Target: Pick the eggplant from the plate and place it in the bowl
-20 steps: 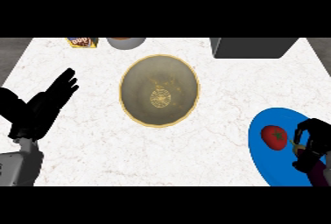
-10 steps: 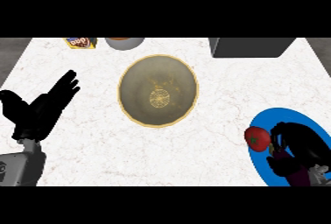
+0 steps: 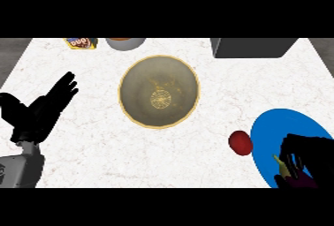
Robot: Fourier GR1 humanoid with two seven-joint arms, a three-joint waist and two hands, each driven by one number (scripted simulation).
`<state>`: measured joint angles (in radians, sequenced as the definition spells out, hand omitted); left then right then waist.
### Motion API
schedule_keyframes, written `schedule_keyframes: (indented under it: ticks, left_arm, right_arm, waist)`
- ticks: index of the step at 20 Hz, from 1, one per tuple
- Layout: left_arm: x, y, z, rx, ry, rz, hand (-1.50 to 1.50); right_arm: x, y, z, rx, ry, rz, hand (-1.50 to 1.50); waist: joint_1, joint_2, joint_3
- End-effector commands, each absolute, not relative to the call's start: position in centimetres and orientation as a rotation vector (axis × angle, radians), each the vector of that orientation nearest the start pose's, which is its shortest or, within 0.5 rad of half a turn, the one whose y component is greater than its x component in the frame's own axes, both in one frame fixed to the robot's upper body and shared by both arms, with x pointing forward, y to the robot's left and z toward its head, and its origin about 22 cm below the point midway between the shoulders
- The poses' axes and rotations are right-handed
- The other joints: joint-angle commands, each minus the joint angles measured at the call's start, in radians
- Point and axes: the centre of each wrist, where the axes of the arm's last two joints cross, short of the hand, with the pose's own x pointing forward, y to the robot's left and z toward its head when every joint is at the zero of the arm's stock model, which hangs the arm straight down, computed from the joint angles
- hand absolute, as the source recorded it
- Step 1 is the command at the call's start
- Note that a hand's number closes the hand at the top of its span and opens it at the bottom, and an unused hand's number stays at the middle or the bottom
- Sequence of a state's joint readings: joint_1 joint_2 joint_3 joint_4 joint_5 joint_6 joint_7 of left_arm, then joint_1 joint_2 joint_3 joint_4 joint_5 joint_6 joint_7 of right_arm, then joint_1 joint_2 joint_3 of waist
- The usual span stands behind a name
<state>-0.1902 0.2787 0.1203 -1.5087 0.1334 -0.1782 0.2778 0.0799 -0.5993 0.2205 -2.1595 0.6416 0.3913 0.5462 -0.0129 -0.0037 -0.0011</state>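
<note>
The eggplant (image 3: pixel 299 181) lies on the near right part of the blue plate (image 3: pixel 274 128); only its purple body and yellow-green stem show. My right hand (image 3: pixel 310 152) is curled over it and hides most of it. The tan bowl (image 3: pixel 158 92) with a gold rim stands in the middle of the counter, with nothing in it. My left hand (image 3: pixel 40 111) rests open at the left edge, fingers up.
A red round fruit (image 3: pixel 240 142) lies on the counter against the plate's left rim. A dark grey box (image 3: pixel 251 47) stands at the back right. A small packet (image 3: pixel 81 42) and a grey cup (image 3: pixel 125 43) sit at the back left.
The red fruit has slid left off the plate onto the counter. My right hand has settled lower over the eggplant. The left hand has stayed where it was.
</note>
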Motion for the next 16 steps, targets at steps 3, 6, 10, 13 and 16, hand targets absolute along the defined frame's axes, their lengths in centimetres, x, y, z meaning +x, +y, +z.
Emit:
schedule_keyframes:
  ticks: [3, 6, 10, 13, 16]
  left_arm:
    - [27.7, 30.7, 5.5, 0.054, -1.425, -0.212, 0.00]
    - [28.6, 29.8, 6.4, 0.038, -1.427, -0.218, 0.00]
    - [29.2, 28.9, 6.1, 0.030, -1.414, -0.201, 0.00]
    - [28.4, 31.4, 5.5, 0.050, -1.411, -0.206, 0.00]
    - [28.8, 30.1, 6.8, 0.017, -1.415, -0.228, 0.00]
  right_arm:
    - [14.2, -24.2, 20.3, -0.948, -1.258, 1.181, 1.50]
    - [13.8, -22.9, 22.6, -0.970, -1.303, 1.192, 1.50]
    - [14.3, -21.7, 24.4, -1.001, -1.343, 1.212, 1.50]
    - [15.2, -20.3, 24.5, -0.921, -1.416, 1.145, 1.50]
    - [16.6, -18.6, 25.1, -0.822, -1.457, 1.087, 1.50]
  waist:
    - [0.005, 0.000, 0.000]
    - [0.011, -0.001, -0.001]
    - [0.010, -0.002, -0.003]
    - [0.018, -0.002, -0.003]
    - [0.021, -0.004, -0.002]
